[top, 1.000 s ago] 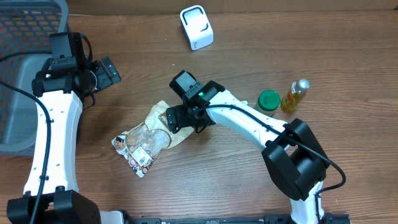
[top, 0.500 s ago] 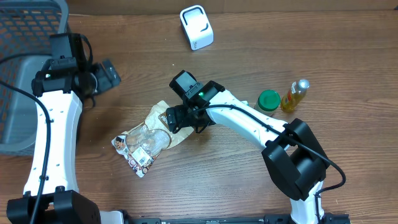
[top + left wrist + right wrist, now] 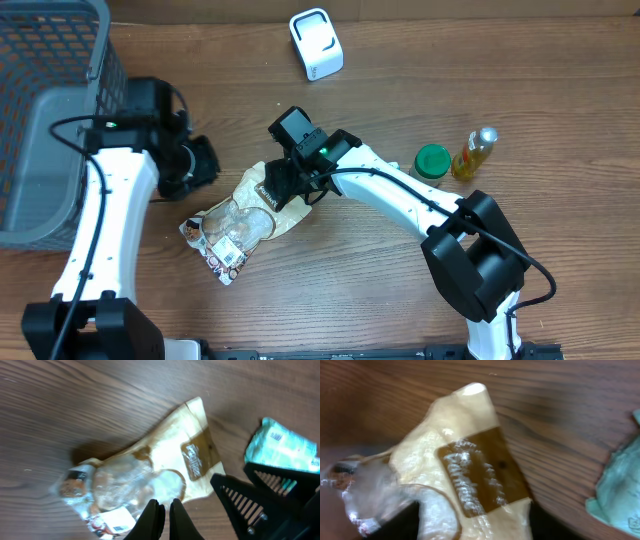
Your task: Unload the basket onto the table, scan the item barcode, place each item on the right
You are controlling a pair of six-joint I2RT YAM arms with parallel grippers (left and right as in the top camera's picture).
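Overhead: basket (image 3: 50, 60) at upper left, not involved. Left gripper (image 3: 200, 165) is at left of centre, jaws pinched together on nothing. Snack bag (image 3: 240, 220) lies flat on the table (image 3: 400, 300) at centre-left, and its white barcode label (image 3: 228, 258) is on the lower end, facing up. Right gripper (image 3: 282, 185) is over the bag's tan upper end. Its jaws look apart in the left wrist view, with no grip I can see. Scanner (image 3: 316, 44) is at top centre, well apart from the bag.

Risks:
- Both grippers crowd one small bag, so they could clash.
- The left can't grasp until it reopens.
- The crinkly film could slip or fold over the label.

Versus a second ago:
- The left arm swung in from the upper left.
- Its jaws went from wide to shut.
- The right gripper nudged up-left.
- The bag hasn't moved.
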